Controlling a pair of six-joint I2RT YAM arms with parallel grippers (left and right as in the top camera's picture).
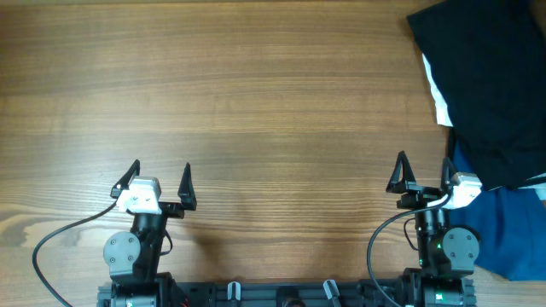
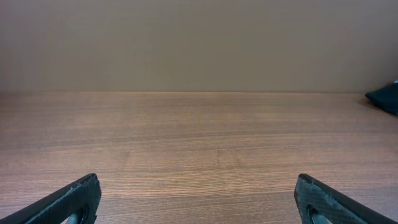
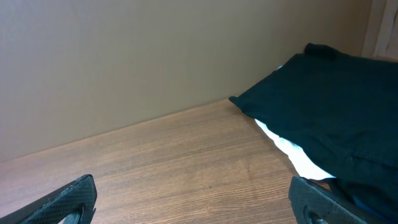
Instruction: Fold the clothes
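The black garment (image 1: 490, 81) lies at the table's far right, partly beyond the frame edge, with a strip of whitish lining (image 1: 437, 89) showing along its left edge. It also shows in the right wrist view (image 3: 329, 112) and as a dark corner in the left wrist view (image 2: 387, 98). My left gripper (image 1: 160, 179) is open and empty near the front left, far from the garment. My right gripper (image 1: 422, 173) is open and empty near the front right, just short of the garment's near edge.
A bright blue cloth (image 1: 508, 230) lies under the garment at the front right corner, beside my right arm. The wooden table (image 1: 256, 102) stretches bare across the left and middle. A plain wall stands behind the far edge.
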